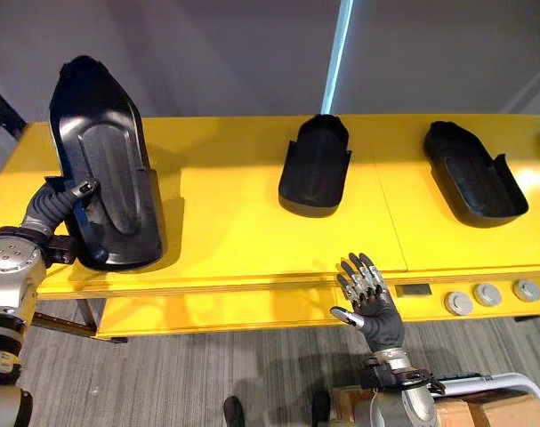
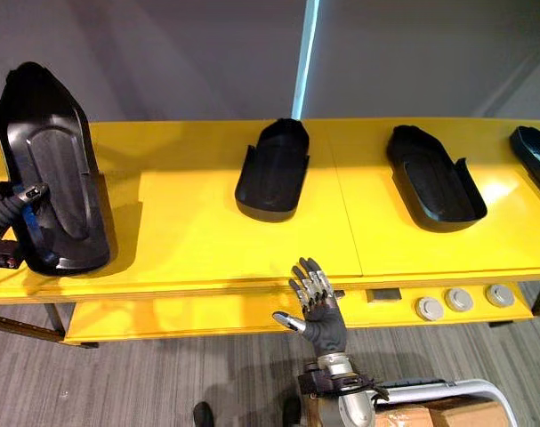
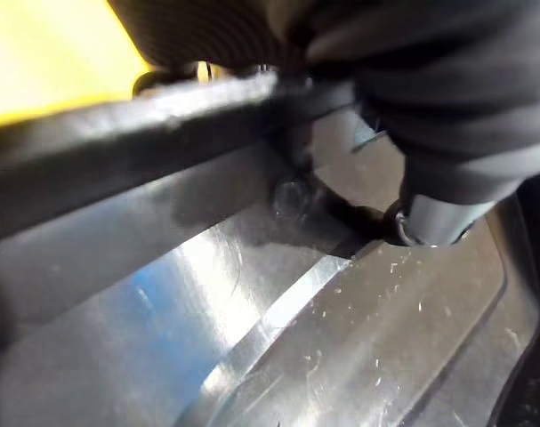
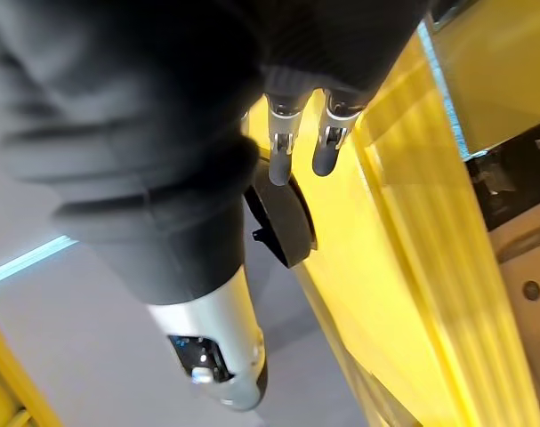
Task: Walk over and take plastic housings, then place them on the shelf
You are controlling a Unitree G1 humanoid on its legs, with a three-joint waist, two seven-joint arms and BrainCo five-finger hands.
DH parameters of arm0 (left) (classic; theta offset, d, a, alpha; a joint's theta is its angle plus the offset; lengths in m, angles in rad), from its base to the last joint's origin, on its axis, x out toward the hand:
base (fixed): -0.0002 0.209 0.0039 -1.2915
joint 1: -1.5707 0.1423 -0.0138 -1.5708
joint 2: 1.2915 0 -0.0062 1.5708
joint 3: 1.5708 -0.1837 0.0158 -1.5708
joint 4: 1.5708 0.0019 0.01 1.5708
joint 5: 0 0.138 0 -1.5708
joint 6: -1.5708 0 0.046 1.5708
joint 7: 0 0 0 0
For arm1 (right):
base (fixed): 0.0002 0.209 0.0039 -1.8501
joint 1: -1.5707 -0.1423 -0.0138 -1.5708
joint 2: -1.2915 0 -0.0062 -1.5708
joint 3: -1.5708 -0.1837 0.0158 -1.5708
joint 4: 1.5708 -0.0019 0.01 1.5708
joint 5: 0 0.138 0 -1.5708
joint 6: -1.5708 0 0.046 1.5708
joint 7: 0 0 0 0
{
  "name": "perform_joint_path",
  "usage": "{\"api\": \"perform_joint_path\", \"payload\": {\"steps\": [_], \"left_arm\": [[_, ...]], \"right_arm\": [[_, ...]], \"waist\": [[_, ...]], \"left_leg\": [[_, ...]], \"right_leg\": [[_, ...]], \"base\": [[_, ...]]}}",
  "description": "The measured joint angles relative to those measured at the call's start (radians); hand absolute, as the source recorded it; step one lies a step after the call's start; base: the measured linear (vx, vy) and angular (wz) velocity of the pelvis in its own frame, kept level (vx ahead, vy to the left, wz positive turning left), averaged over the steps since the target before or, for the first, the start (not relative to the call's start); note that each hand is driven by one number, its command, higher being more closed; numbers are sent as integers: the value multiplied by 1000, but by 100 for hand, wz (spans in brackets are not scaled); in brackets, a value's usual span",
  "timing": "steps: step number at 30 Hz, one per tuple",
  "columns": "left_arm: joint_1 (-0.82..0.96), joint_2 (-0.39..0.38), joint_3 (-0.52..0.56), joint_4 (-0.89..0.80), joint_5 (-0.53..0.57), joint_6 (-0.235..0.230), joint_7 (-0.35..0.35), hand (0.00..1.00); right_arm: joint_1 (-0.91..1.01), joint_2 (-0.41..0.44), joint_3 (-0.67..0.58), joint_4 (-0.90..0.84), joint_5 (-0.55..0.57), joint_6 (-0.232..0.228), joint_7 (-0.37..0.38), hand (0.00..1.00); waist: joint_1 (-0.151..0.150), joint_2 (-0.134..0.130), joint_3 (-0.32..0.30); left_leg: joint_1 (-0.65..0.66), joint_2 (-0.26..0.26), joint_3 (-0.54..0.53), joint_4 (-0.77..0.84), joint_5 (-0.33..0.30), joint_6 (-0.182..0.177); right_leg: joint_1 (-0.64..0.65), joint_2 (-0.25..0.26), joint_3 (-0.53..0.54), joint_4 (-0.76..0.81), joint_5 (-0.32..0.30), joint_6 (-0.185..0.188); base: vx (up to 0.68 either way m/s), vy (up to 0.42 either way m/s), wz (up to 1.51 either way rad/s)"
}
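A large black plastic housing (image 1: 109, 169) stands over the left end of the yellow table (image 1: 234, 231), its hollow side facing me. My left hand (image 1: 69, 196) is shut on its near left rim; the left wrist view shows the hand (image 3: 447, 107) curled over that rim, with the housing's glossy inside (image 3: 341, 338) past it. My right hand (image 1: 372, 302) hovers open, fingers straight, in front of the table's front edge, touching nothing. A second housing (image 1: 316, 166) lies mid-table, beyond the right hand.
Another black housing (image 1: 472, 175) lies on the table's right part, and one more (image 2: 536, 156) at the far right edge. Three round grey discs lie on the table's lower shelf. A cardboard box (image 1: 483, 411) stands at the lower right.
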State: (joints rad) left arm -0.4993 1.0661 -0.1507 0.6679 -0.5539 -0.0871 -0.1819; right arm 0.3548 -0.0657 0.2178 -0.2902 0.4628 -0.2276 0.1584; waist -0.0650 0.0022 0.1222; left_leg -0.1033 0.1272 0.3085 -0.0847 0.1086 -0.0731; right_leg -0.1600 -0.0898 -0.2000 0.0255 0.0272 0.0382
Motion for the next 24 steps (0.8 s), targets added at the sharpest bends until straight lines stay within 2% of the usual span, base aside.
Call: {"api": "perform_joint_path", "payload": {"steps": [7, 12, 16, 17, 20, 24], "left_arm": [[-72, 48, -35, 102, 158, 2, -45, 100], [-163, 48, -46, 187, 228, 2, -41, 100], [-235, 48, -54, 259, 244, 2, -21, 100], [-260, 48, -54, 292, 244, 3, -8, 0], [-297, 41, -54, 328, 244, 5, 24, 0], [-343, 30, -50, 339, 243, 13, 60, 0]], "right_arm": [[1, 1, 14, 11, 0, 11, 24, 0], [3, 7, 52, 29, -1, 14, 31, 0], [-1, 23, 61, 29, -1, 19, 36, 0], [-1, 29, 62, 28, -1, 19, 37, 0], [-2, 32, 67, 28, -1, 19, 37, 0], [-3, 33, 79, 27, -1, 20, 37, 0]], "waist": [[-3, 0, 38], [-6, -4, 67], [-14, -15, 92], [-19, -22, 102], [-20, -36, 118], [-21, -40, 126]], "left_leg": [[-30, 5, 4, 13, 0, 0], [-65, 7, -4, 22, 4, 1], [-83, 10, -4, 24, 9, 2], [-84, 11, -4, 25, 9, 1], [-88, 13, 2, 25, 9, 1], [-95, 13, 3, 25, 9, 1]], "right_leg": [[-35, 2, 5, 19, -1, -1], [-70, 1, 3, 35, -1, -2], [-91, 3, 3, 43, -1, -3], [-91, 5, 4, 43, -1, -3], [-100, 7, 13, 43, 1, -5], [-107, 7, 14, 43, 1, -5]], "base": [[-30, -7, -1], [-53, -4, 3], [-9, -1, 0], [-22, -17, -5], [-18, -10, -6], [-4, -1, -1]]}}
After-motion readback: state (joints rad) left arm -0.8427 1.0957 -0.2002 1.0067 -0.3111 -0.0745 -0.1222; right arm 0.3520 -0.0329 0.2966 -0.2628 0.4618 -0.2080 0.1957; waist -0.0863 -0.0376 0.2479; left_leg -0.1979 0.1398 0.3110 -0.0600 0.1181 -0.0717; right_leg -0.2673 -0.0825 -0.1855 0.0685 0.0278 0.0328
